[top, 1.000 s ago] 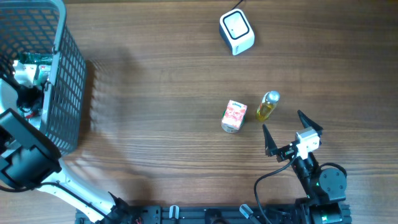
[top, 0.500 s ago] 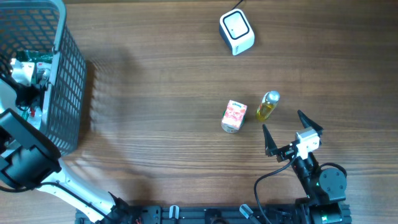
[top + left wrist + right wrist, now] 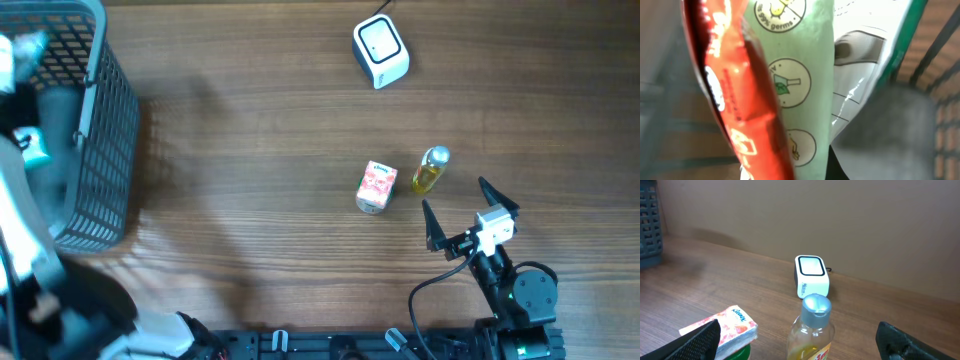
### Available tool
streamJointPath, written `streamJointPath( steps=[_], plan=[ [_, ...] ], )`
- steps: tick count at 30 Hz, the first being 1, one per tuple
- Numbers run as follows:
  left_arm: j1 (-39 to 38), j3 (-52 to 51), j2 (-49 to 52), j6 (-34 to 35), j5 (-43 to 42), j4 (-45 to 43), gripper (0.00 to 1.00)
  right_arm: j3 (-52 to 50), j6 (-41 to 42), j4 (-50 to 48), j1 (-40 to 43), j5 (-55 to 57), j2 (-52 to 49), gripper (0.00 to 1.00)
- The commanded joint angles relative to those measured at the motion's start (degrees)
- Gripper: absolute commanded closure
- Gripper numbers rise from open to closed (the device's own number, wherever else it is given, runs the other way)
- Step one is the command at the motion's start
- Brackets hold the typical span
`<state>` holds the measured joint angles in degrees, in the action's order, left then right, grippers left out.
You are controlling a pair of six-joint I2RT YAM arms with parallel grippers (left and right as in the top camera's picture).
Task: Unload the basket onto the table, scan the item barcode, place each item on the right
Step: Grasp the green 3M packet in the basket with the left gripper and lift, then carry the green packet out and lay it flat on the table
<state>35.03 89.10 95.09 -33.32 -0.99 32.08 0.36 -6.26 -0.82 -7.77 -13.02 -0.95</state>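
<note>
The pale green and white plastic packet (image 3: 795, 85), printed with round icons and partly covered by an orange-red wrapper (image 3: 735, 100), fills the left wrist view. It is upright and close against the lens, with the dark grey wire-mesh basket (image 3: 105, 130) behind it. The left hand (image 3: 35, 95) is closed tight on the packet inside that basket. From overhead the hand is a blur, and its fingers cannot be made out. The right hand (image 3: 453, 192) is well to the right of the basket, near the front edge of the wooden table (image 3: 250, 120), spread wide and holding nothing. Just beyond its fingertips stand a small clear bottle of yellow liquid with a silver cap (image 3: 430, 170) and a pink flowered carton (image 3: 376, 187). A white box-shaped barcode scanner (image 3: 381, 51) sits well right of the basket too, at the table's far edge.
</note>
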Motion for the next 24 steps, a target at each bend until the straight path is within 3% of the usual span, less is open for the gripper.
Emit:
streamJointPath(
  steps=[1, 6, 12, 19, 24],
  plan=[
    [-2.8, 0.9, -11.2, 3.3, -1.2, -2.0, 0.96, -0.1, 0.2, -0.2, 0.0, -0.1, -0.1, 0.0],
    [-9.5, 0.9, -19.3, 16.3, -1.2, -2.1, 0.96, -0.1, 0.2, -0.2, 0.0, -0.1, -0.1, 0.0],
    [-23.4, 0.9, -23.9, 28.5, -1.4, 8.1, 0.96, -0.1, 0.3, -0.2, 0.0, -0.1, -0.1, 0.0],
    [-38.9, 0.8, -20.7, 40.3, -1.1, 24.0, 0.96, -0.1, 0.3, -0.2, 0.0, -0.1, -0.1, 0.0],
    [-47.2, -1.2, -13.7, 43.6, -0.1, 27.8, 0.96, -0.1, 0.3, -0.2, 0.0, -0.1, -0.1, 0.0]
  ],
)
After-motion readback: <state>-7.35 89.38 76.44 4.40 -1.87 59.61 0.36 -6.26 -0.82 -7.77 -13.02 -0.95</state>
